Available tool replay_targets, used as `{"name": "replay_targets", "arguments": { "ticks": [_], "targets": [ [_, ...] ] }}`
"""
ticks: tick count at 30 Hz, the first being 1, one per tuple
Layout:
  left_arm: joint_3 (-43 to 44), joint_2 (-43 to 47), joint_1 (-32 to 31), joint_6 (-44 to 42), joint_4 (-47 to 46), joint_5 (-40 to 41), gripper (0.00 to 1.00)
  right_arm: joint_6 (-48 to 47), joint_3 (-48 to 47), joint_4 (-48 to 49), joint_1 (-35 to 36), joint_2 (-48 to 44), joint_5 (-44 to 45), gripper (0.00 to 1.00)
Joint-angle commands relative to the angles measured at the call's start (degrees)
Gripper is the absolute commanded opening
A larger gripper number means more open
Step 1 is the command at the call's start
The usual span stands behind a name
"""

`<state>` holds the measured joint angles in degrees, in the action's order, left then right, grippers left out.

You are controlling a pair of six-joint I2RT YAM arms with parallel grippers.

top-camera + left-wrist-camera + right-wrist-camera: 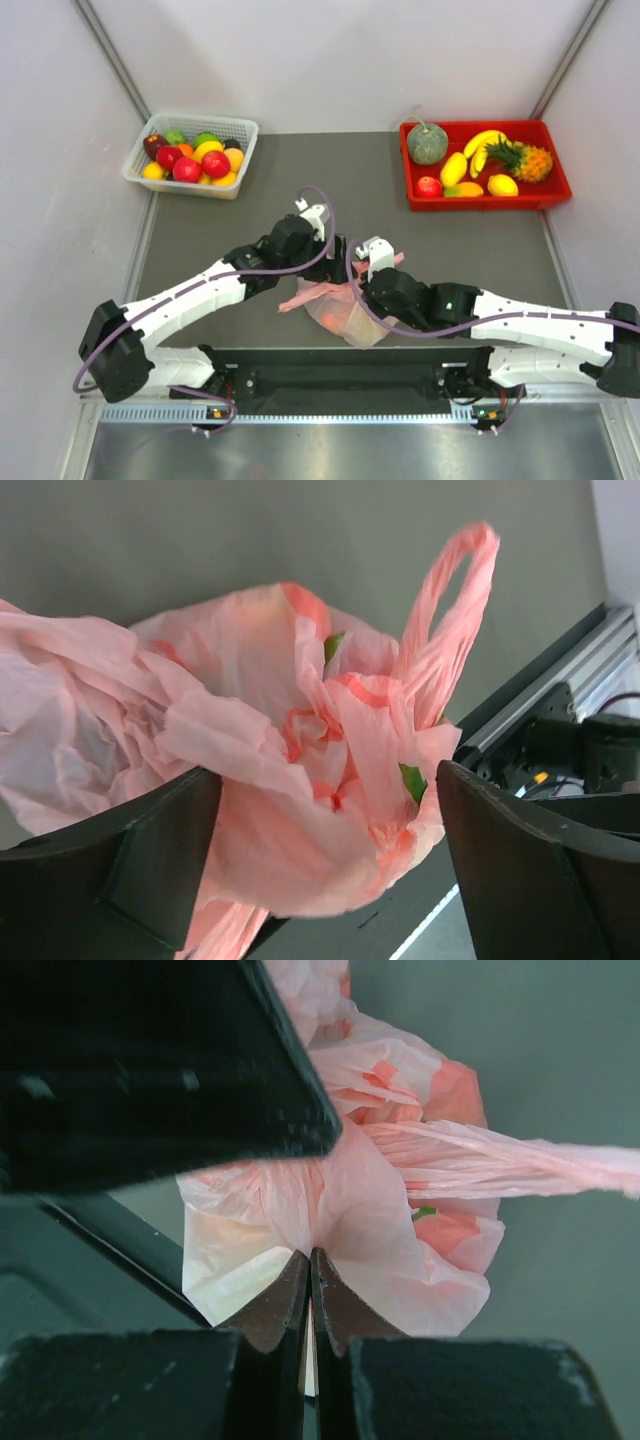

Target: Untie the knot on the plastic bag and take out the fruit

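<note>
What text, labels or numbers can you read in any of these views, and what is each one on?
No readable text in any view.
Red print on the plastic bag: crumpled into the folds, so no letters or numbers can be made out.
White basket: no label visible.
Red crate: no label visible.

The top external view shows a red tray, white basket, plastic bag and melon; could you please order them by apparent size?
1. red tray
2. white basket
3. plastic bag, partly covered, so rank unsure
4. melon
</note>
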<state>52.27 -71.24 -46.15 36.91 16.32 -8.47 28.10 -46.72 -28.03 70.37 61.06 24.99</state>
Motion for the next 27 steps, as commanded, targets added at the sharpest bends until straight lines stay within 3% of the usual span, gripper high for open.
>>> {"name": "replay_targets", "arguments": {
  "ticks": [1, 4, 5, 7, 9, 10, 13, 18, 25, 27],
  "targets": [
    [2.2, -1.0, -3.0, -0.7, -2.1, 1.9, 0.91, -0.9, 0.1, 4.0, 0.8, -1.8, 1.6, 0.0],
    [2.0, -1.1, -3.7, -0.7, -2.2, 2.1, 0.72, -1.1, 0.0, 4.0, 0.8, -2.1, 2.4, 0.0],
    [1.9, -1.0, -3.7, -0.8, -2.2, 2.3, 0.55, -1.1, -0.1, 4.0, 0.8, -2.2, 2.7, 0.0],
    [1.9, -0.7, -3.7, -0.9, -1.9, 4.1, 0.36, -0.9, -0.1, 3.6, 0.9, -2.5, 3.5, 0.0],
    [2.0, 0.2, -3.7, -1.1, -1.0, 5.8, 0.11, -0.2, 0.1, 2.9, 0.8, -2.8, 4.4, 0.0],
    [2.1, 0.6, -3.7, -1.4, -0.5, 6.9, 0.06, 0.6, 0.2, 1.9, 0.8, -3.3, 5.8, 0.0],
    [3.0, 2.4, -3.5, -2.7, 1.9, 13.4, 0.0, 4.0, 0.9, -1.5, 0.8, -4.6, 10.2, 0.0],
    [4.4, 6.4, -2.4, -5.4, 5.3, 23.6, 0.0, 13.0, 1.7, -9.7, 0.6, -6.9, 20.2, 0.0],
    [3.8, 10.3, 6.4, -7.7, 6.4, 26.1, 0.0, 31.2, 1.5, -24.7, -2.8, -10.2, 27.0, 0.0],
    [3.1, 11.2, 8.3, -8.1, 5.5, 25.0, 0.0, 32.4, 2.0, -25.9, -3.8, -10.9, 27.2, 0.0]
  ]
}}
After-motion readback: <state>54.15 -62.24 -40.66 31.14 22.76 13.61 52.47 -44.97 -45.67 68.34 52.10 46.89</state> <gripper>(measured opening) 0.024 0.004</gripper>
